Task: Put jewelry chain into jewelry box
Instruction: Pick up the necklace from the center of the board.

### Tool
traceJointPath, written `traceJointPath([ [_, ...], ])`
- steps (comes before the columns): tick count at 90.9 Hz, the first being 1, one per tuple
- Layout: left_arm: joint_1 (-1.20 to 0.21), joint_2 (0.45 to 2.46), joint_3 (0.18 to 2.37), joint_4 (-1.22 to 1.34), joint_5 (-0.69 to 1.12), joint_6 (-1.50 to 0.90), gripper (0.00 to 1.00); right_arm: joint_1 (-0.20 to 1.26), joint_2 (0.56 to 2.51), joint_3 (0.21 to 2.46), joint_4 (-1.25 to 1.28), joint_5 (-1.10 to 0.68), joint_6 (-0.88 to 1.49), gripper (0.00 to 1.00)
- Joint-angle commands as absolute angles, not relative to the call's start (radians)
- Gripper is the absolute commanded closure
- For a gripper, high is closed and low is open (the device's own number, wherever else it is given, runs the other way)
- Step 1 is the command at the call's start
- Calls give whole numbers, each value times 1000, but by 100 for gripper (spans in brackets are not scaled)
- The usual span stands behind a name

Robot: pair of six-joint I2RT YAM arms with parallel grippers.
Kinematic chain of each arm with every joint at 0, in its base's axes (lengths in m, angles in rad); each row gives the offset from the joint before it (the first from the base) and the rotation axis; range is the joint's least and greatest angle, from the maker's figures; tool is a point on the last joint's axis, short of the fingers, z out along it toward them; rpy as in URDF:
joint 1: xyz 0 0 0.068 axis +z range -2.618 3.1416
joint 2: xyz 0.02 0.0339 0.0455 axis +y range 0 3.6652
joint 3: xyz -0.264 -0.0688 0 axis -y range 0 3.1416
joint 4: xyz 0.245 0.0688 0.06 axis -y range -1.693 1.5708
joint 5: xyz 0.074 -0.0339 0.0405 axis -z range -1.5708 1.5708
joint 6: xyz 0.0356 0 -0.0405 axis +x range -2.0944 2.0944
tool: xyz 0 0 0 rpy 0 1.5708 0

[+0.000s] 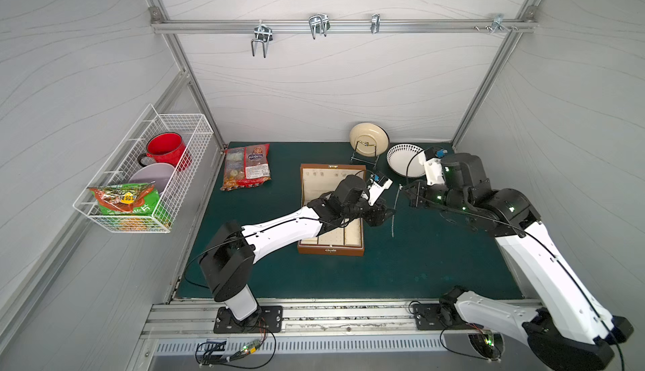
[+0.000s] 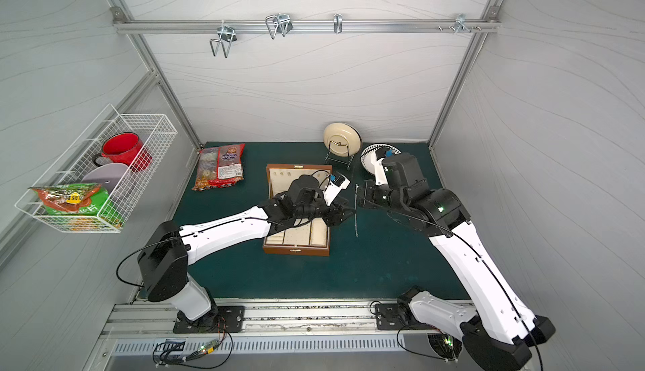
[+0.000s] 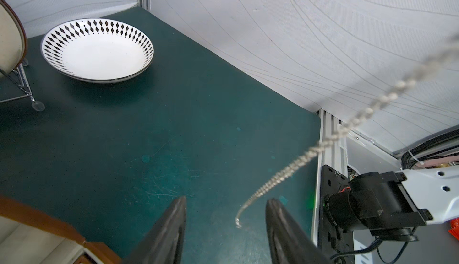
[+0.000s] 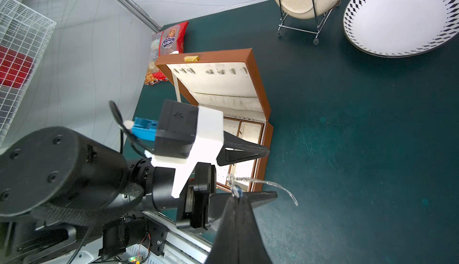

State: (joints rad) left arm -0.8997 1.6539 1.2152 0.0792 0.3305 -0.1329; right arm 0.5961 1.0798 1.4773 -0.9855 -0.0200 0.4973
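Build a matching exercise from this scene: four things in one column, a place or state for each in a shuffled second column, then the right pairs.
Things:
1. jewelry chain
2. jewelry box
3. red mug
4. cream plate

Places or states:
A. stands on edge in a wire stand
B. hangs from the shut right end effector
C. sits in the wall basket
D. lies on the mat with its lid open

Pairs: 1-B, 2-D, 3-C, 4-A
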Motion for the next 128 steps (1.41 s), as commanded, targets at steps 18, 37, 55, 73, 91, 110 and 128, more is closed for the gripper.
traceJointPath([
  [18,-906,1692,1265,159,382,-171,47,592,1072,1480,-1004,-32,498,100],
  [37,-905,1702,1279,173,388,-193,51,590,1075,1473,-999,-34,496,100],
  [55,-905,1709,1285,188,395,-200,59,587,1073,1473,-999,-36,495,100],
  [73,-906,1717,1286,189,384,-199,61,582,1072,1474,-997,-40,497,100],
  [91,-906,1716,1286,187,383,-196,68,581,1072,1476,-997,-43,499,100],
  [110,-905,1718,1287,205,385,-204,76,577,1068,1472,-994,-50,502,100],
  [128,-905,1715,1286,201,382,-201,79,574,1063,1464,-993,-51,506,100],
])
